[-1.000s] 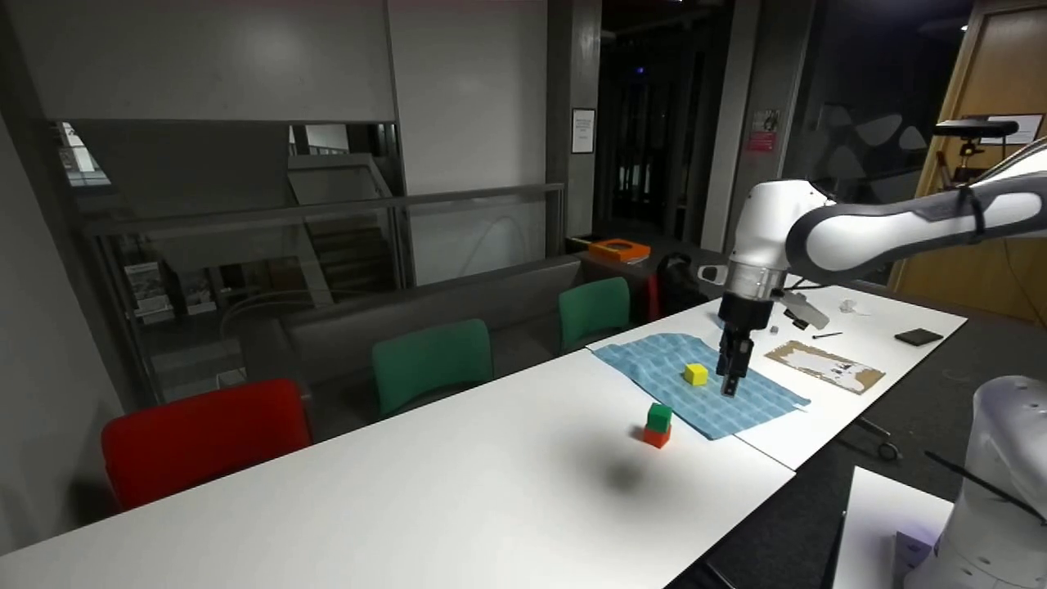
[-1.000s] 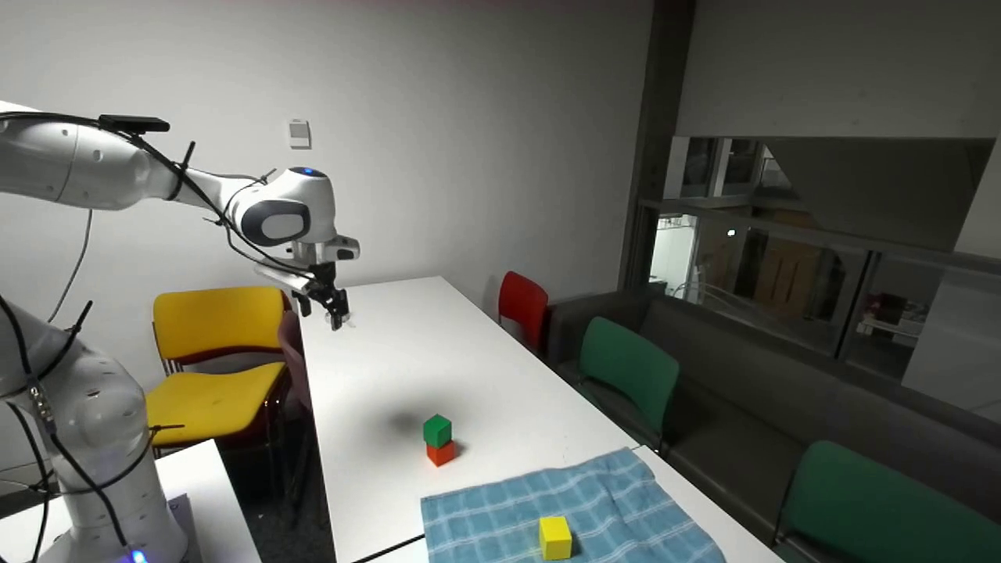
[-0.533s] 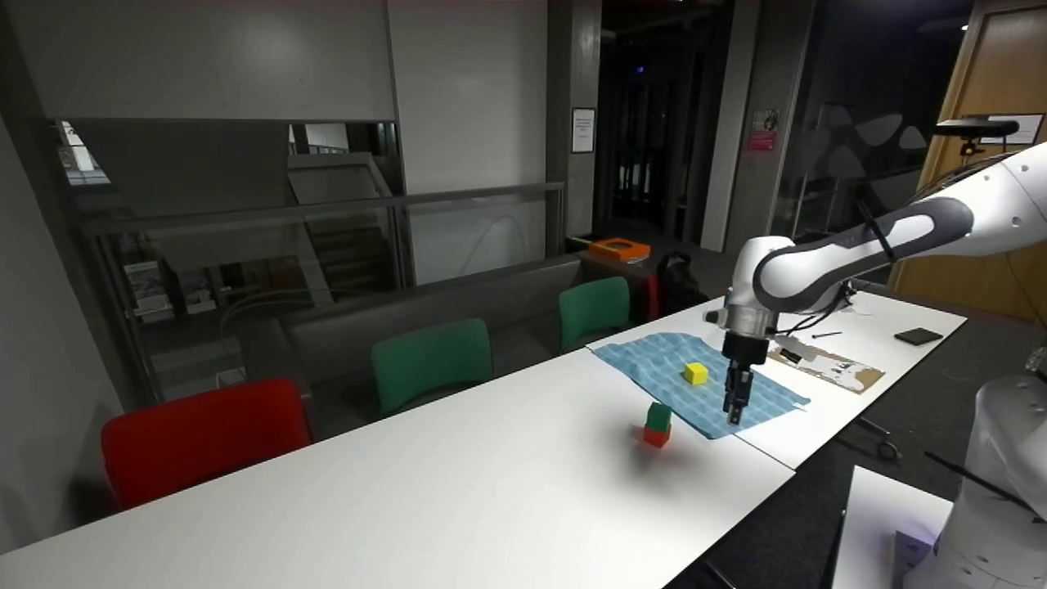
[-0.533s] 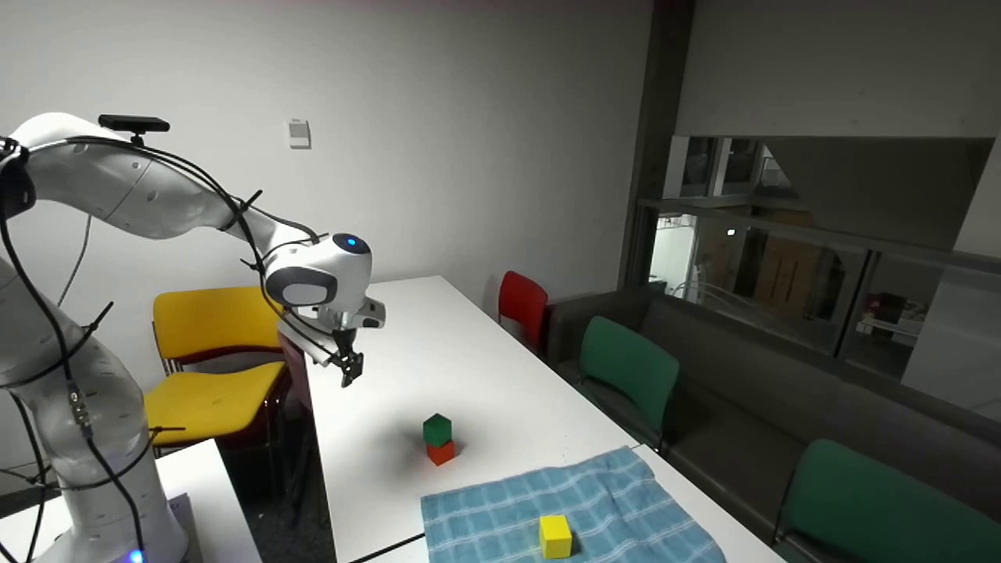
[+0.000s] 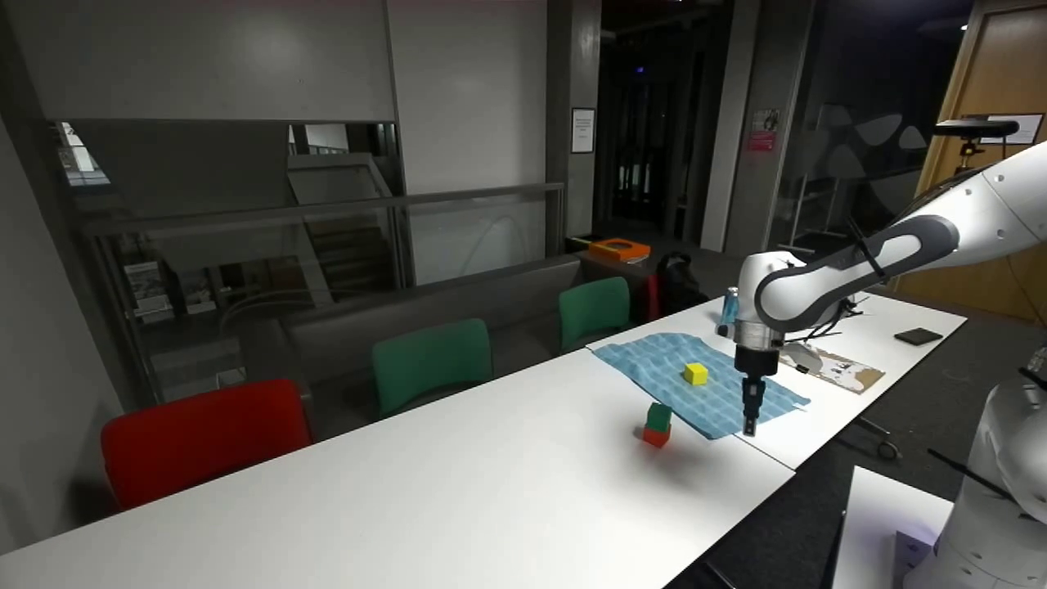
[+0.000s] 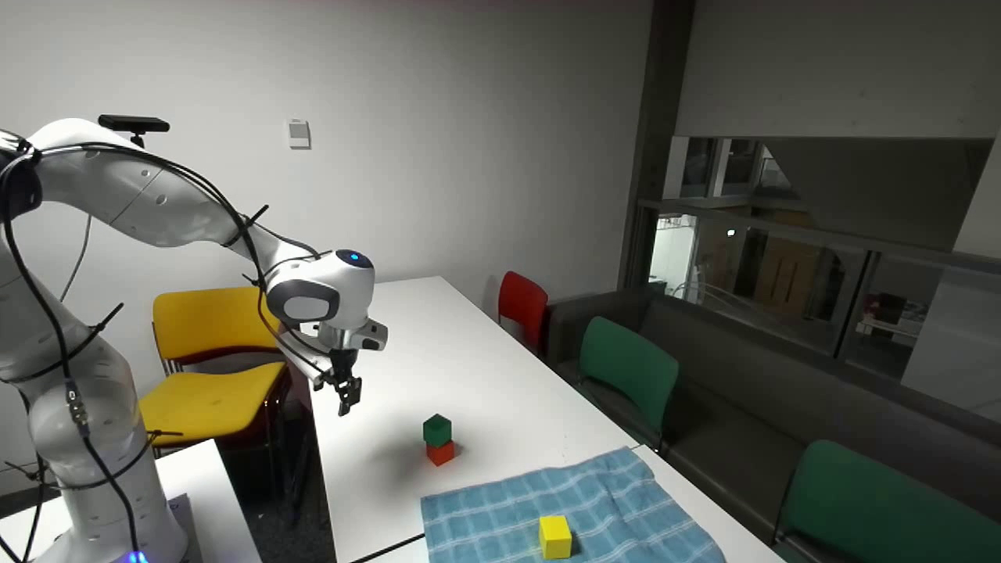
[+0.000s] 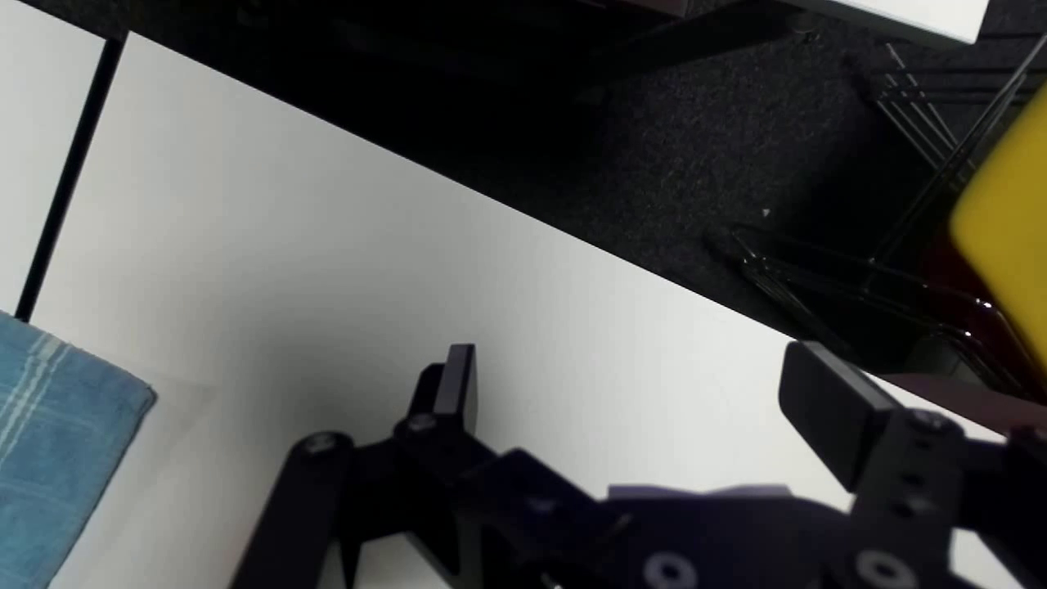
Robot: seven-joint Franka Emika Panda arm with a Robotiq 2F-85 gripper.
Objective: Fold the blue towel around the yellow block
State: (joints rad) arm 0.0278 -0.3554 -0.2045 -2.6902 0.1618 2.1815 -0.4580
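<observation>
The blue towel [image 5: 720,413] lies spread out flat with some wrinkles, and the yellow block [image 5: 695,374] sits on top of it. An exterior view shows the towel [image 6: 485,524] cut off by the lower edge, with the yellow block [image 6: 555,537] on it. My gripper [image 7: 634,352] is open with nothing between its fingers, above bare white table. A towel corner [image 7: 65,442] shows at the left of the wrist view, apart from the fingers; the yellow block is out of that view. In an exterior view the gripper [image 6: 349,397] hangs over the table's edge side, clear of the towel.
A green block [image 6: 437,430] stands on a red block [image 6: 440,453] between gripper and towel. A dark gap [image 7: 69,180] separates two tables. Behind the arm are a worn board [image 5: 842,370], a blue can [image 5: 730,306] and a black flat item [image 5: 918,336]. Chairs line the table.
My gripper has come down toward the table, mostly in the first half second, and shifted slightly. It stays empty. Towel and blocks have not moved.
</observation>
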